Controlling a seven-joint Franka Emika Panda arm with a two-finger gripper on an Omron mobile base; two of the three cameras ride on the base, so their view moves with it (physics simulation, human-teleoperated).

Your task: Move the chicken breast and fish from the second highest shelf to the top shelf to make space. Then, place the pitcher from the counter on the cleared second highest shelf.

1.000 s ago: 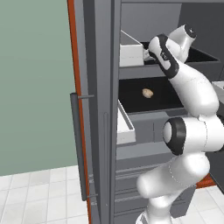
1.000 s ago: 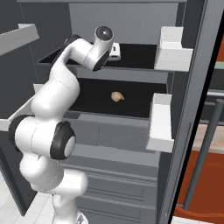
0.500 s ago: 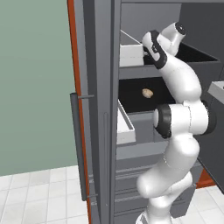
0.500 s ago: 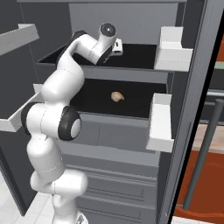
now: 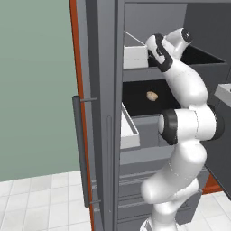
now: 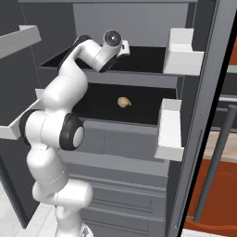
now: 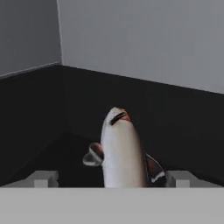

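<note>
The fish (image 7: 121, 151), silvery-white with a reddish mouth, lies on the black top shelf (image 7: 39, 131) with its head toward the back wall. My gripper (image 7: 113, 178) stands open around its tail end, a gap on each side. In the right base view my gripper (image 6: 124, 47) reaches over the top shelf (image 6: 150, 54). The tan chicken breast (image 5: 152, 95) (image 6: 123, 102) rests alone on the second highest shelf (image 6: 97, 104), below my arm. A strip of beige counter (image 6: 216, 150) shows past the right door. The pitcher is out of view.
White door bins hang at both sides: upper (image 6: 185, 52) and lower (image 6: 169, 132) on the right door, and two (image 5: 129, 128) on the left door. Grey bar handles (image 5: 81, 153) (image 6: 215, 171) run down the doors. Grey drawers (image 6: 115, 148) sit under the shelves.
My arm reached further in over the top shelf, and the jaws spread wide and let go of the fish, which now rests on the shelf. The chicken breast has not moved.
</note>
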